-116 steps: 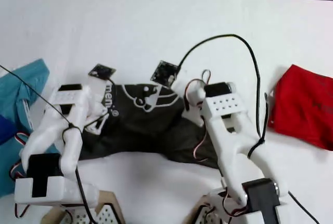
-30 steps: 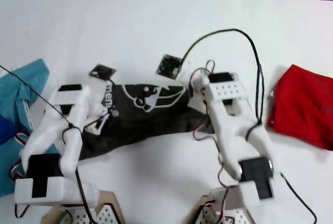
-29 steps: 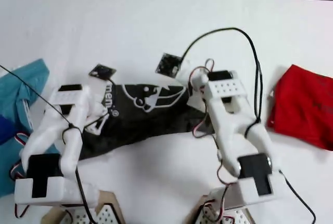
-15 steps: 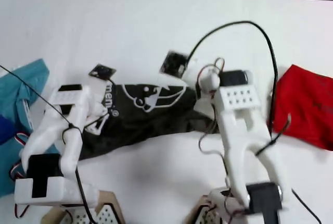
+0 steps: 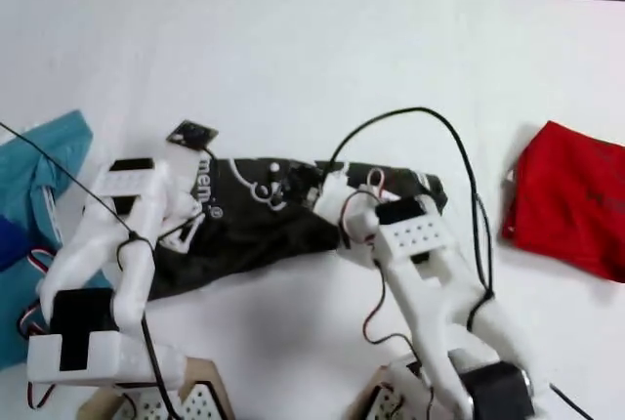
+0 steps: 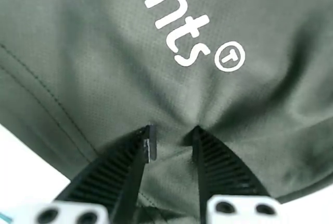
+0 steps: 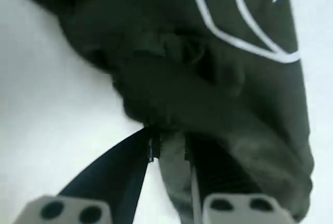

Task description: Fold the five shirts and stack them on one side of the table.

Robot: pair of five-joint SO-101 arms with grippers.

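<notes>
A black shirt (image 5: 244,239) with white print lies crumpled across the middle of the white table (image 5: 293,39). My left gripper (image 5: 192,217) sits at the shirt's left end beside the lettering; in the left wrist view it (image 6: 173,141) is shut on a pinched fold of the dark shirt (image 6: 156,52). My right gripper (image 5: 328,201) rests at the shirt's near edge, and in the right wrist view it (image 7: 171,148) is shut on a bunched edge of the black shirt (image 7: 218,78). A strip of the shirt pokes out to the right of that arm.
A folded red shirt (image 5: 571,195) lies at the right edge of the table. A teal shirt (image 5: 49,161) and a blue one (image 5: 8,242) lie at the left edge. The right arm's black cable (image 5: 430,119) loops over the table behind the shirt.
The right arm swung left and nearer. The left arm has stayed where it was.
</notes>
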